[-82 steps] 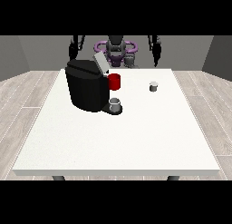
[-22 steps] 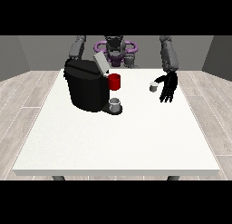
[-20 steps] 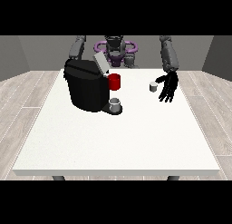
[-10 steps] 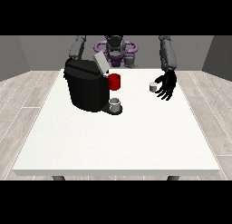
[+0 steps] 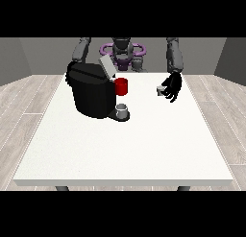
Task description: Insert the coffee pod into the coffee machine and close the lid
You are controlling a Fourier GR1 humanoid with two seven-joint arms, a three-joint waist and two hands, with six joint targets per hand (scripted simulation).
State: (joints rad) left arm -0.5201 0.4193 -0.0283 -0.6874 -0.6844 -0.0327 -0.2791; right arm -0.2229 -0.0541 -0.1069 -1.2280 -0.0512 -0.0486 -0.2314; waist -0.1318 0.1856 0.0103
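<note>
The black coffee machine (image 5: 91, 91) stands at the table's far left, its grey lid (image 5: 106, 66) tilted up and open. A small grey cup (image 5: 123, 109) sits on its tray. The small grey coffee pod (image 5: 160, 90) rests on the table at the far right. The hand at the view's right (image 5: 172, 86) hangs right beside the pod, its fingers spread and pointing down, touching or nearly touching it. The arm (image 5: 81, 50) at the view's left shows; its hand is partly hidden behind the machine.
A red pod holder is attached to the machine's right side. The white table (image 5: 125, 145) stretches wide towards the camera. The robot's torso (image 5: 123, 53) is behind the far edge.
The arm at the view's right came down from a raised pose to the table, and its hand has drifted left to the coffee pod. The pod has shifted slightly left; the machine and lid have not moved.
</note>
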